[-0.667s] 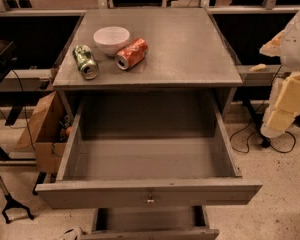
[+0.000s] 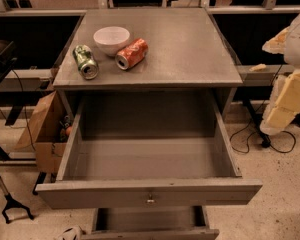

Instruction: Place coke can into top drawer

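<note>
The coke can [image 2: 131, 54] lies on its side on the grey cabinet top [image 2: 190, 49], just right of a white bowl [image 2: 111, 39]. The top drawer [image 2: 150, 193] is pulled wide open below it, and its inside shows nothing in it. Its flat front panel has a small central knob. My arm, white with cream-yellow parts, hangs at the right edge of the view, beside the cabinet. The gripper [image 2: 284, 104] is there, higher than the drawer, well away from the can.
A green can [image 2: 85, 61] lies on its side left of the coke can. The lower drawer [image 2: 150, 224] is partly open under the top one. A cardboard box [image 2: 42, 134] stands on the floor at the left. Cables lie on the floor at the right.
</note>
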Robot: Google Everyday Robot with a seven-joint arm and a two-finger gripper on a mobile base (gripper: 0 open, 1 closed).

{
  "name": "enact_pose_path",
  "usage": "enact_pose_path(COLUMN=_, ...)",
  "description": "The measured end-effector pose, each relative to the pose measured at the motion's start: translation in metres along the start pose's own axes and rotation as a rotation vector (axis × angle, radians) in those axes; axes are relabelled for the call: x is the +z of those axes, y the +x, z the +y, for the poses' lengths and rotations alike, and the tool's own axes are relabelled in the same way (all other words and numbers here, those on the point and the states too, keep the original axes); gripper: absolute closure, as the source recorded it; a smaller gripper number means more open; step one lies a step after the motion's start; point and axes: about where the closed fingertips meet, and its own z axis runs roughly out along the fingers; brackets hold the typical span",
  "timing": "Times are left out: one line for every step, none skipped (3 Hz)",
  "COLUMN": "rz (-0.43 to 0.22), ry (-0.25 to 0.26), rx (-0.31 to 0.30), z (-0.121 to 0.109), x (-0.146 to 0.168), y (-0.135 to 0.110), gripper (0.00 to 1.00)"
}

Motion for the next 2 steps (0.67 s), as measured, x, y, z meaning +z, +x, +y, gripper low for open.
enact_pose_path(rz=-0.110, ry=0.017, rx=0.078, z=-0.023, x=0.013, y=-0.027, gripper=0.00)
enact_pose_path(rz=-0.223, ry=0.008, rx=0.181, z=-0.062, x=0.043, y=-0.075, gripper=0.00)
